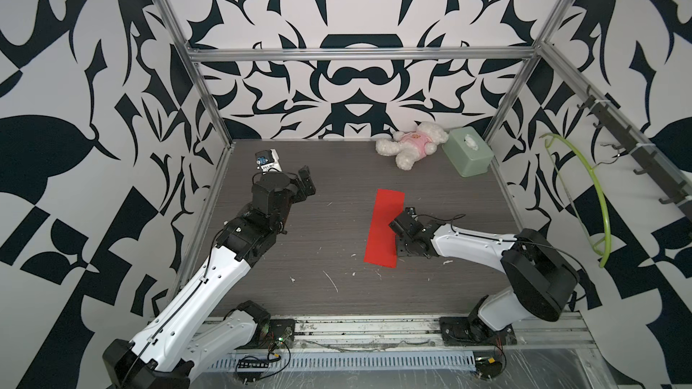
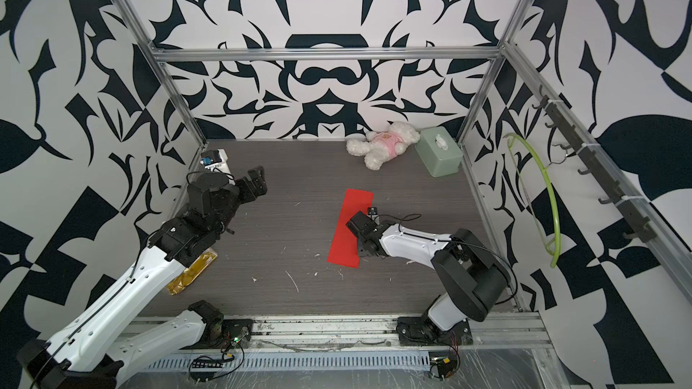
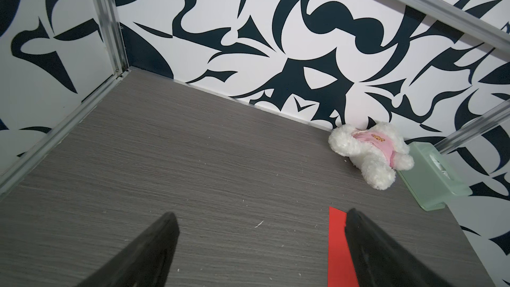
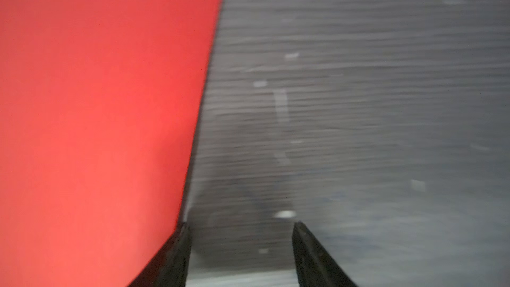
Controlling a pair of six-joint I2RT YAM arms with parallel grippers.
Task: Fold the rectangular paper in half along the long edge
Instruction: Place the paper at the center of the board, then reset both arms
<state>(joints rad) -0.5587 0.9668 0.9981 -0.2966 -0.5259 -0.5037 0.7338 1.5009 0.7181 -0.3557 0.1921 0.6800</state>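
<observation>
The rectangular paper (image 1: 380, 230) (image 2: 346, 230) is a narrow bright red strip lying flat on the grey table, right of centre, long side running front to back. My right gripper (image 1: 397, 241) (image 2: 360, 243) hangs low over its right long edge. In the right wrist view the gripper (image 4: 241, 226) is open, with bare table between the fingers and the red paper (image 4: 96, 120) beside one finger. That view is blurred. My left gripper (image 1: 307, 183) (image 2: 254, 185) (image 3: 260, 215) is raised at the back left, wide open and empty, well apart from the paper (image 3: 338, 244).
A white plush bear (image 1: 412, 144) in a pink shirt and a pale green box (image 1: 468, 153) lie at the back right corner. The small white device (image 1: 267, 160) at the back left is my left wrist camera. A yellowish packet (image 2: 191, 273) lies under the left arm. Metal frame posts edge the table.
</observation>
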